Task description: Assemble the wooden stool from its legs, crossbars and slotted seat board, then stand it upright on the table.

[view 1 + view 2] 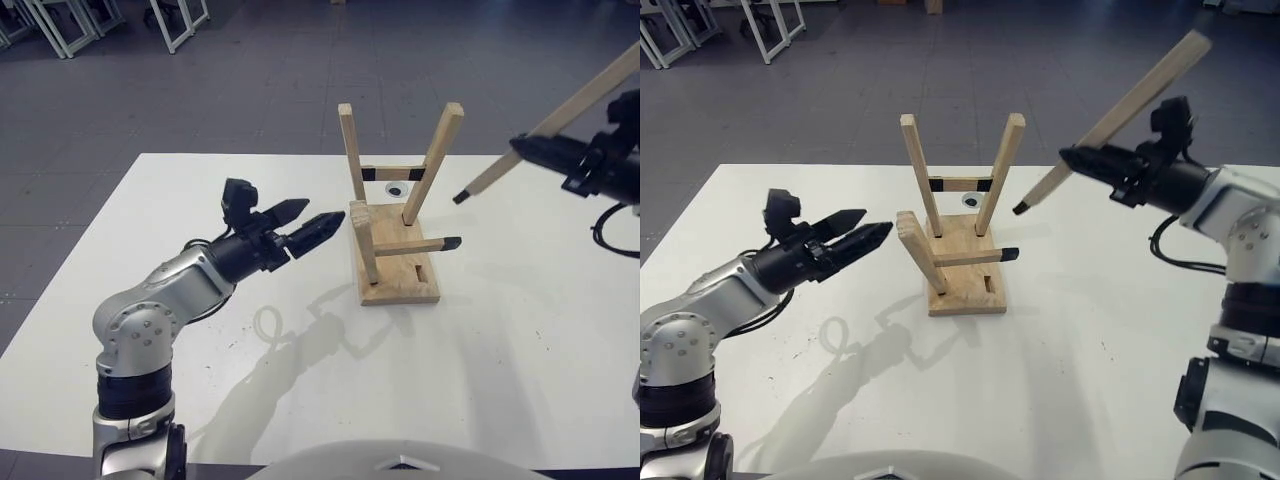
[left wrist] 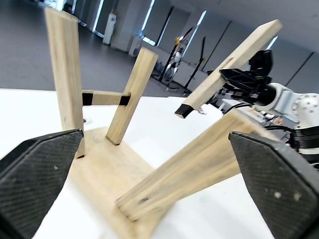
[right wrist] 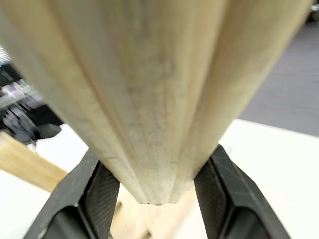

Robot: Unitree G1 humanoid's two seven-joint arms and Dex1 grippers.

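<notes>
The seat board lies flat on the white surface, underside up, with three legs standing in it. Two rear legs rise from its far edge, splaying apart, joined by a short crossbar with black ends. A third, the front leg, stands at the board's near-left corner. From it a second crossbar juts across the board, its black end free in the air above the open slots on the near-right side.

The left gripper hovers just left of the board, level with the front leg, its fingers spread wide and holding nothing. That leg is the nearest part in front of them.

The right gripper is up and to the right of the board, fingers clamped on the fourth leg. The leg slants steeply; its black-tipped lower end hangs above the surface to the right of the right rear leg and apart from it.

A small round ring sits in the surface just behind the board. Beyond the surface is grey floor, with white furniture frames well back from the board.
</notes>
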